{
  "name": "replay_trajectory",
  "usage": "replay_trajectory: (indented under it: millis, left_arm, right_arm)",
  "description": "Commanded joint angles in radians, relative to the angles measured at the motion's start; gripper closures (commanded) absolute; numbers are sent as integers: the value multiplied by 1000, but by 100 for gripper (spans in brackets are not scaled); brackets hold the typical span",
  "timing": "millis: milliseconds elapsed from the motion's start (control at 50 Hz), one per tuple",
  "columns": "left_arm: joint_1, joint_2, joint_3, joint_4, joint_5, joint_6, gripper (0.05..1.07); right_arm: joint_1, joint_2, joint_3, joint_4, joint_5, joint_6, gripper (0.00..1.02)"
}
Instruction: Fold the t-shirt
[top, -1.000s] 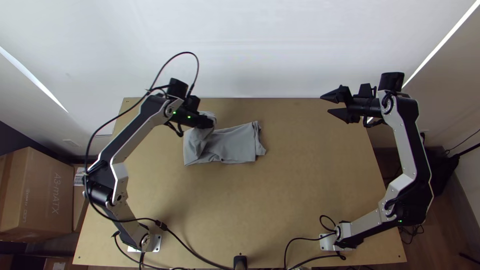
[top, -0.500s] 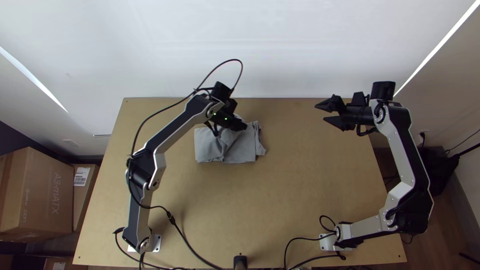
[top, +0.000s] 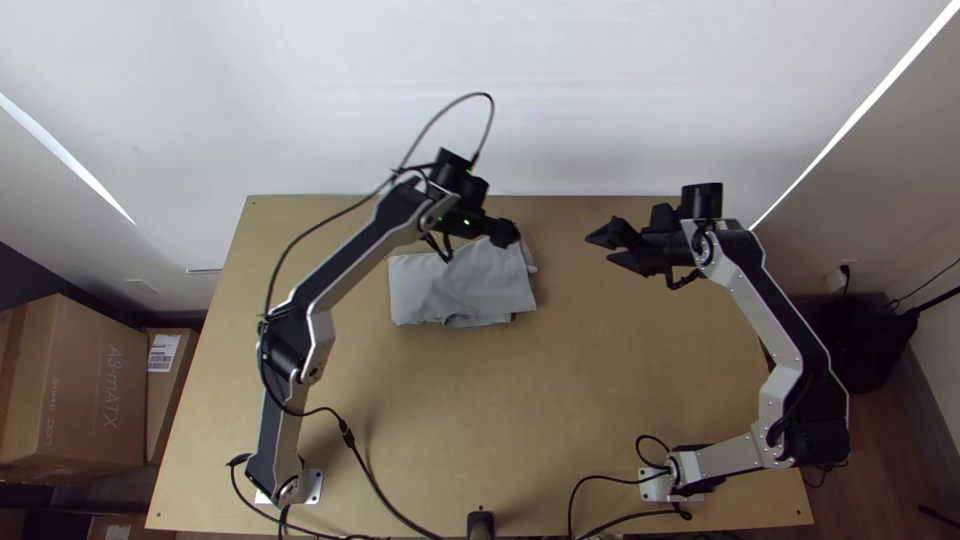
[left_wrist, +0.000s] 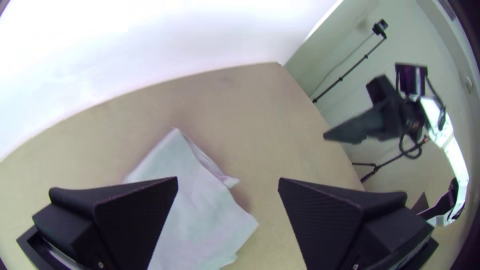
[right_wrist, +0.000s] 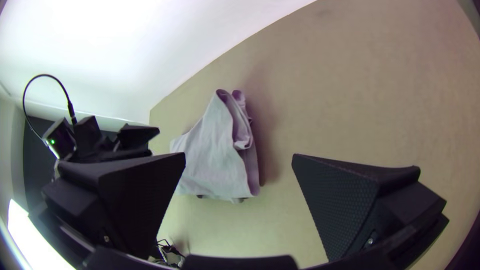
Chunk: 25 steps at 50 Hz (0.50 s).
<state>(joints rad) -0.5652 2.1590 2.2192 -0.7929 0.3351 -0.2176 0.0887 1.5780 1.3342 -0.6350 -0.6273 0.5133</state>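
**On the table's (top: 420, 400) far half, a folded t-shirt (top: 450, 290) under spread jaws**

Cardboard boxes (top: 75, 390) stand off the left edge. A black cable (top: 375, 487) trails from the left arm over the near part. Next lies the grey shirt, folded into a rough rectangle; the left gripper (top: 510, 236), jaws spread, hangs over its far right corner, partly hiding it. Rightward, apart from the cloth, hangs the right gripper (top: 598, 248), jaws also spread.

Left arm (top: 350, 250) reaching over the desk (top: 600, 400), left gripper (top: 514, 236) near its far edge, jaws spread; right arm (top: 792, 318), elbow beyond the desk's right edge, holds right gripper (top: 598, 249) inward, jaws parted.
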Motion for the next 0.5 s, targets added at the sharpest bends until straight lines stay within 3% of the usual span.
replay_trajectory:
  millis: [0,260,480]
  left_arm:
    - [82,-148,-29,-28,-5,0,10]
    - [258,-364,-87,-46,-192,50,9]
    - [433,-567,-256,41,-219,50,9]
  right_arm:
    - [56,50,8,14,5,7,4]
    - [157,200,62,101,3,-27,4]
    - [203,366,161,124,3,-70,4]
